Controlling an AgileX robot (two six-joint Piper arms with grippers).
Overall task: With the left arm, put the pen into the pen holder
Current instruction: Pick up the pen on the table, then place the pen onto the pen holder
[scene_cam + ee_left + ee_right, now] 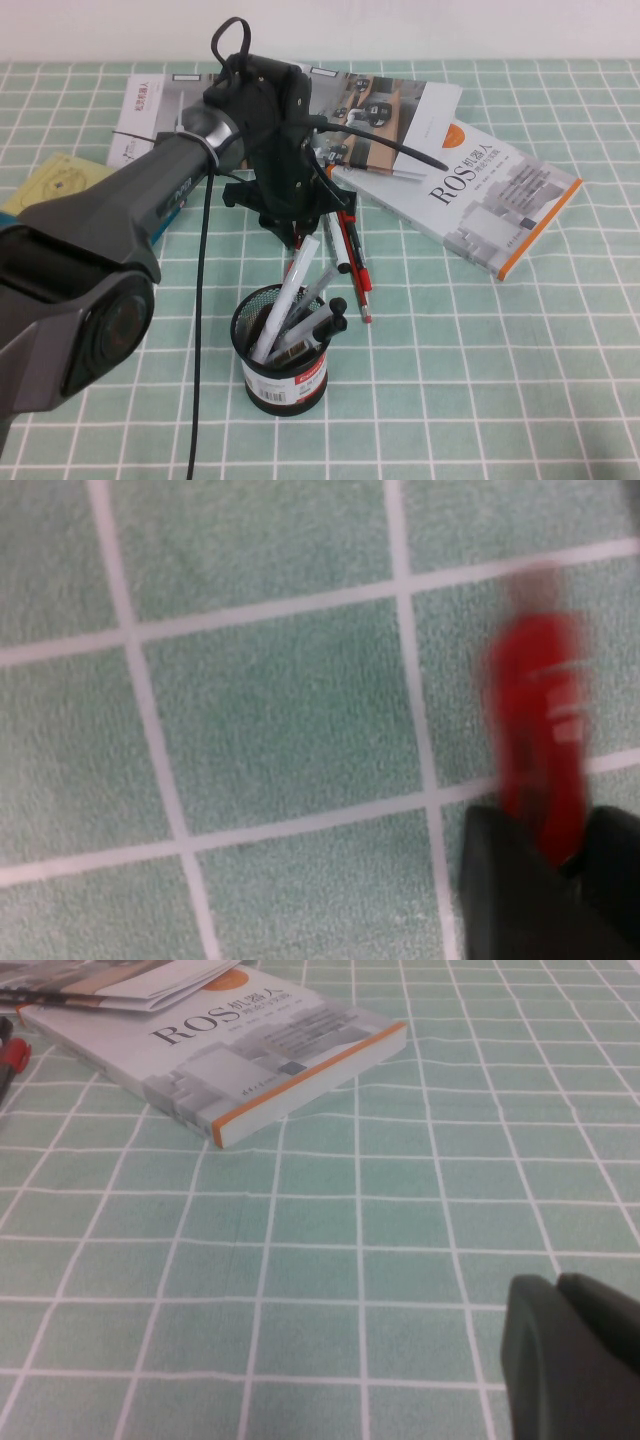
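Left arm (90, 270) up close; left pincer (545, 865) prob. pinching pen (540, 740), pen holder (283, 352) just below. Right pincer (575, 1355) low over bench (380, 1250), shut and empty.

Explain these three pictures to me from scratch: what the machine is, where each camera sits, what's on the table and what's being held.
This is a two-armed table robot. The high view looks down from a raised camera: the left arm reaches over a green checked tablecloth. Its left gripper hangs just behind the pen holder, a black mesh cup with several pens in it. More pens and a ROS book lie behind. The left wrist camera shows that gripper shut on the pen, which is red. The right wrist camera shows only part of the right gripper, low over bare cloth.
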